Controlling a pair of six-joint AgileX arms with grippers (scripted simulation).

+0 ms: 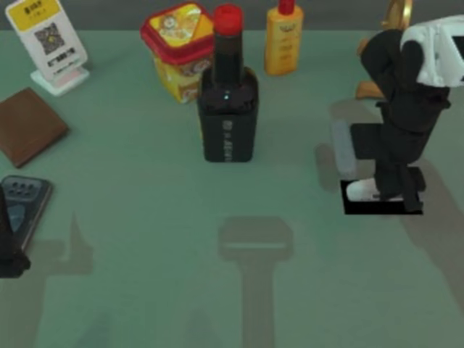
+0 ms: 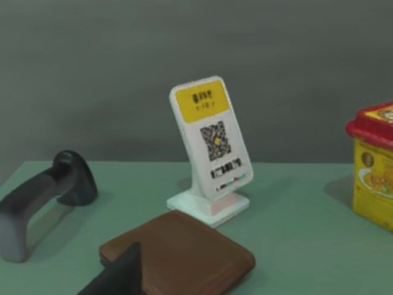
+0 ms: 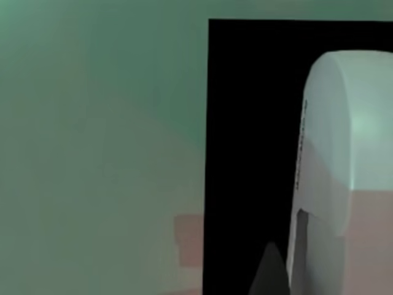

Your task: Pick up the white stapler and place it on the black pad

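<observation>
The white stapler [image 1: 361, 190] lies low on the black pad [image 1: 362, 206] at the table's right side, with its pale end sticking out to the left of my right gripper [image 1: 396, 190]. That gripper reaches straight down over the pad and is shut on the stapler. In the right wrist view the stapler [image 3: 344, 153] fills the frame's side over the black pad [image 3: 245, 153]. One dark fingertip [image 3: 270, 273] presses against its flank, and the other finger is hidden. My left gripper [image 1: 9, 254] is parked, open, at the table's left edge.
A tall dark bottle with a red cap [image 1: 228, 109] stands mid-table. A yellow tub [image 1: 177, 47] and a yellow bottle [image 1: 284, 36] are behind it. At the left are a QR sign [image 1: 54, 43], a brown pad [image 1: 29, 125] and a dark grey device [image 1: 27, 203].
</observation>
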